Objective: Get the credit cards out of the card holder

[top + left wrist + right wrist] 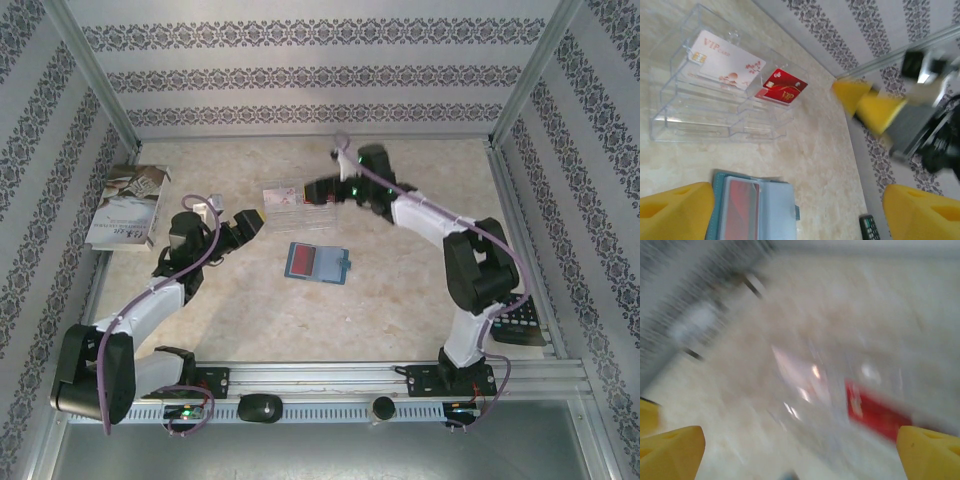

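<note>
My left tool hangs left of centre in the overhead view, above the beige marbled tabletop. It is released: its yellow fingers stand wide apart with nothing between them. My right tool sits above centre, at the right-hand end of the clear stepped plastic tray. Its wrist view is smeared by motion, but its yellow fingers show at the two lower corners, well apart and gripping nothing.

The small flat teal-blue folding card holder lies opened flat at the centre of the tabletop, below the tray and apart from both tools. A thin red sleeved card lies in one panel, under a clear pocket, at the bottom edge of my left wrist view.

Two cards lie in the tray. The pale VIP card, white with red print, is in the upper left compartment. The smaller red VIP card lies just to its right. In my right wrist view that red card is a blur at lower right.

My right tool and its arm crowd the tray's right end. Between my left tool and the card holder lies bare tabletop. A white booklet rests at the left edge by the patterned wall. A black calculator lies at the right edge, beside my right arm.
</note>
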